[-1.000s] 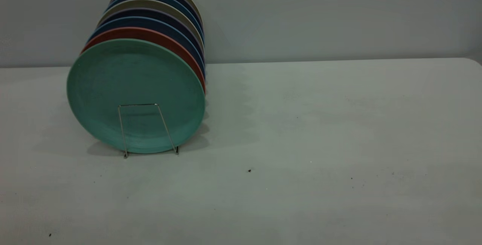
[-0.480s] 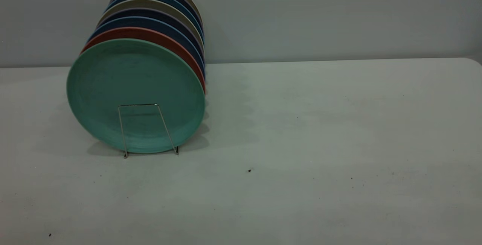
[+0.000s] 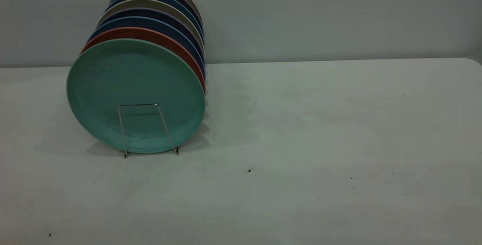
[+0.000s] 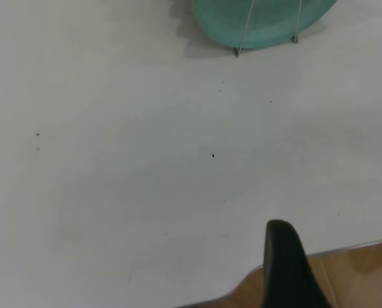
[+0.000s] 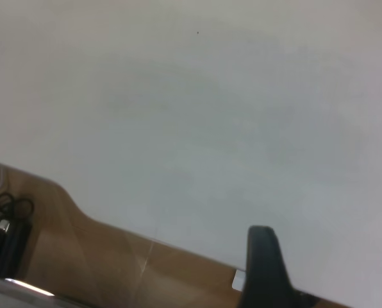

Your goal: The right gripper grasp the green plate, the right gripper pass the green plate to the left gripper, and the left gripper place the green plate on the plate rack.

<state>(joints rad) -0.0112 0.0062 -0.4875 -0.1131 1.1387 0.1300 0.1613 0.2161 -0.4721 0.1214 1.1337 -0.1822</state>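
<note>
The green plate [image 3: 135,79] stands upright at the front of the plate rack [image 3: 138,105], behind the rack's front wire loop, on the table's left side. Its lower edge [image 4: 268,19] and the rack's wire legs [image 4: 244,29] also appear in the left wrist view. Neither gripper appears in the exterior view. My left gripper [image 4: 337,253] hangs over the table's near edge, well short of the plate, open and empty, with one black finger [image 4: 284,263] in full sight. My right gripper [image 5: 332,250] is also at the table's edge, open, holding nothing, with one finger [image 5: 263,256] in sight.
Behind the green plate stand a salmon plate [image 3: 150,34] and several dark blue and beige plates [image 3: 158,8] in the same rack. The white table [image 3: 320,124] runs right of the rack. Wooden floor [image 5: 114,263] and cables [image 5: 5,224] lie beyond the table's edge.
</note>
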